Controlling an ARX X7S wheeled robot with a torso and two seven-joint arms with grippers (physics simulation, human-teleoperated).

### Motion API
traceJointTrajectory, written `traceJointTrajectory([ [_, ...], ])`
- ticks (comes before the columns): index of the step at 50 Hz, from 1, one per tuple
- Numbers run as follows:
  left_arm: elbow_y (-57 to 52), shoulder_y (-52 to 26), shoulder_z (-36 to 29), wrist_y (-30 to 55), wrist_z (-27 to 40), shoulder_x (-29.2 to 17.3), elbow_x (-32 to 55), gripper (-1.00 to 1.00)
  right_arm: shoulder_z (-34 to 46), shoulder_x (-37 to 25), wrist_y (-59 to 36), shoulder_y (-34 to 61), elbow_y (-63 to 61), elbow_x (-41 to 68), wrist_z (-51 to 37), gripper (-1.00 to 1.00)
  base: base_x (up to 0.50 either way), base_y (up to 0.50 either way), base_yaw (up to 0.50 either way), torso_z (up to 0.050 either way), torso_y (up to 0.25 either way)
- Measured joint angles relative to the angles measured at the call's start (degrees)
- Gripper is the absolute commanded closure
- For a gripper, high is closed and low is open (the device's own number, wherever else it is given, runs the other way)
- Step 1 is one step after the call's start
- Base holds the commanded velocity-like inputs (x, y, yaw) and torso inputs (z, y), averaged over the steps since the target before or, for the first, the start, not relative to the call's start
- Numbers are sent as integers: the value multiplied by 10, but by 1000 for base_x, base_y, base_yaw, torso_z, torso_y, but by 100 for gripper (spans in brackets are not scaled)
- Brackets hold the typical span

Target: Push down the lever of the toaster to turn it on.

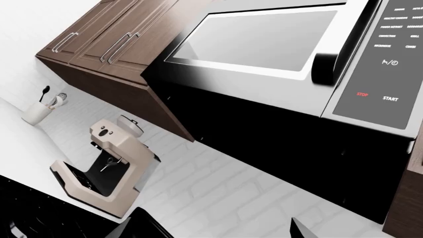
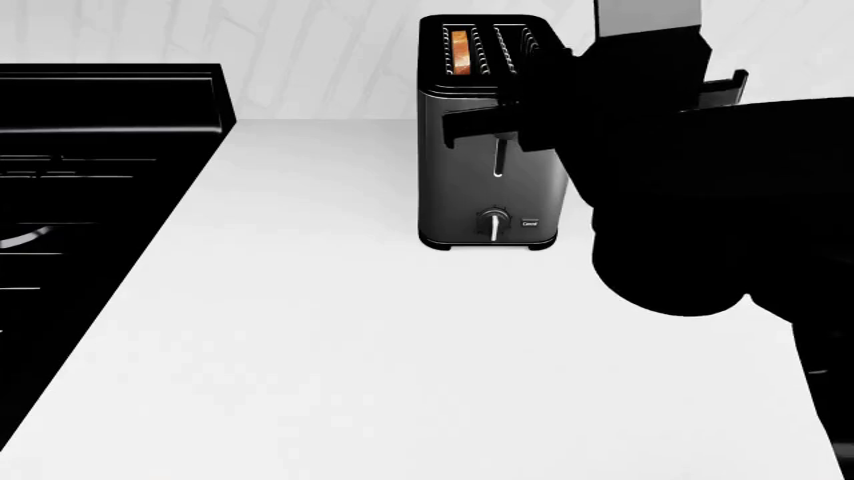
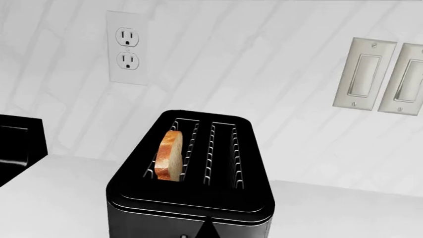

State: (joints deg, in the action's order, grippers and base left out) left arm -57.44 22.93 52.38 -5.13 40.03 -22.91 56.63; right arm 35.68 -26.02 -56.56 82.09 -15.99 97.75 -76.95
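1. Left wrist view. Microwave (image 1: 264, 54), dark body, grey door, control panel with STOP and START keys, mounted under brown wall cabinets (image 1: 106, 39). Below it, white tiled backsplash. Beige stand mixer (image 1: 109, 163) on the counter (image 1: 26, 144); white utensil holder (image 1: 36, 111) with dark and pale utensils well apart from the mixer. Two dark points at the picture's edge may be the left gripper's fingers; whether they stand apart or together cannot be told. No toaster in this view.

2. Head view. Toaster (image 2: 487, 140), tall brushed-steel box with black top and base, standing upright on the white counter (image 2: 334, 350) near the backsplash. Slice of bread (image 2: 459, 52) in one top slot. Front face carries a thin vertical slot, a round dial (image 2: 494, 222) low down, and a small label button beside the dial. The lever (image 2: 474, 122) is hidden behind the right gripper near the top of the slot. Right arm and its gripper (image 2: 587, 105) appear as a black mass over the toaster's right side, reaching the lever's height; contact and the spread of the fingers cannot be told. Black stove (image 2: 94, 200) adjoins the counter on the left.

3. Right wrist view. Toaster top seen from above and in front, two slots, bread in one. A dark fingertip (image 3: 207, 230) sits just before the toaster's upper front edge. Behind: wall outlet (image 3: 127, 48) and light switches (image 3: 380, 77) on the tiled wall.
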Motion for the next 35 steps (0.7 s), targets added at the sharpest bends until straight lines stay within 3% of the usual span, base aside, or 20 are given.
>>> traceJointTrajectory([
  [35, 2, 7, -3, -10, 5, -3, -2, -100, 16, 26, 30, -21, 75, -31, 53, 100, 0, 0, 0, 0, 0],
])
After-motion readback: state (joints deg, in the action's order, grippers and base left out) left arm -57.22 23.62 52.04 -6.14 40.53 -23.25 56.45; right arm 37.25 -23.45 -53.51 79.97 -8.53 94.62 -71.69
